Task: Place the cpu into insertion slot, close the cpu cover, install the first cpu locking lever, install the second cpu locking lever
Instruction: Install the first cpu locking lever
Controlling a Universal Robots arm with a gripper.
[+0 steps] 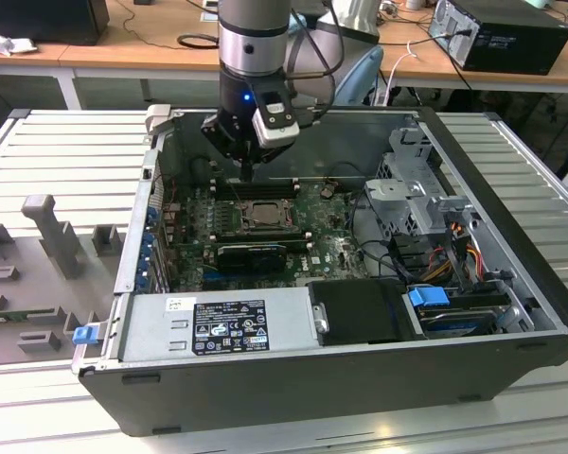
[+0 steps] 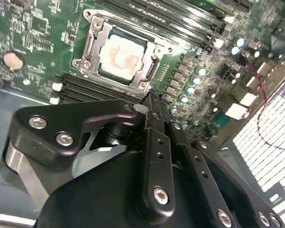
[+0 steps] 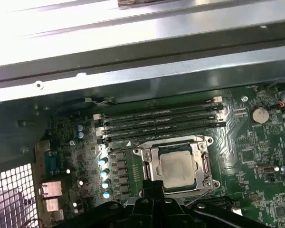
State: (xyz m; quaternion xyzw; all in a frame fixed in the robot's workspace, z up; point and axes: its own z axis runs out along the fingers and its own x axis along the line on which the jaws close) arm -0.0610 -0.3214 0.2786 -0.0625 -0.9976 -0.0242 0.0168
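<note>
Resting in the insertion slot (image 2: pixel 100 71), cpu (image 2: pixel 119 56) framed by cpu cover (image 2: pixel 91 45); claw (image 2: pixel 152 97) together.

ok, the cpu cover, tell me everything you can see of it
The cpu cover is a thin square frame of dull grey metal with a square window and screw heads at its corners. It lies flat, closed over the socket on the green motherboard, and the cpu shows its pale top through the window. Long black memory slots run along one side. The gripper hovers by one corner; whether it touches the frame cannot be told.
</note>
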